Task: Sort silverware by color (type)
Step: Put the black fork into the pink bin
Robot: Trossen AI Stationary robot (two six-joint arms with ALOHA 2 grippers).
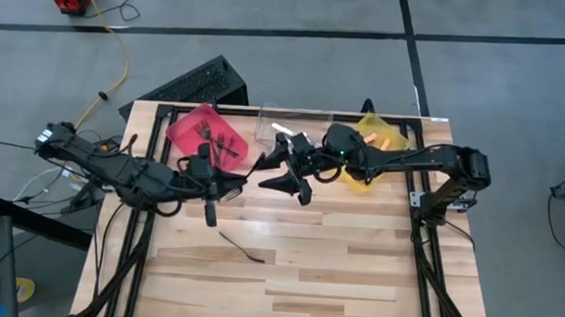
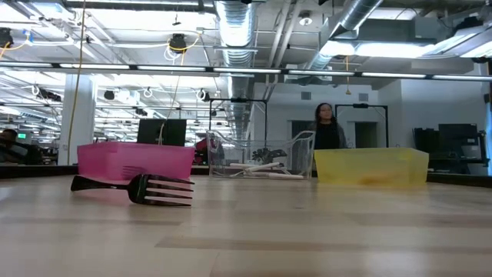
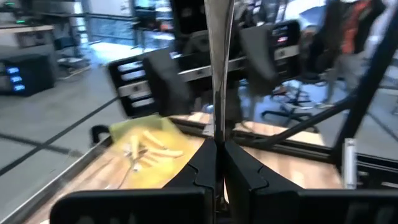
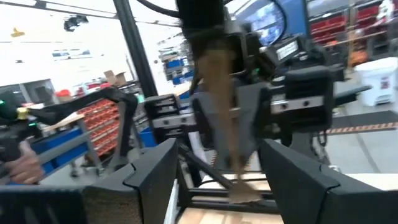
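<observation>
While the left gripper (image 1: 247,171) clamps a silver fork (image 3: 219,68), the right gripper (image 1: 280,166) faces it, fingers apart; a black fork (image 1: 243,249) lies nearer.

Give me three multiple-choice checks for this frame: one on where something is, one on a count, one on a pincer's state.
1. Where does the lone dark fork lie?
A. in the red bin
B. on the bare tabletop, apart from the bins
C. in the yellow bin

2. How many bins stand along the table's far edge?
A. two
B. three
C. five

3. How is the left pincer?
A. wide open, empty
B. shut on a thin shiny silverware piece
C. shut on a bin's rim

Answers:
1 B: the dark fork lies alone on the wood.
2 B: red bin, clear bin and yellow bin.
3 B: the left pincer has its fingers together around the shiny silverware piece.
</observation>
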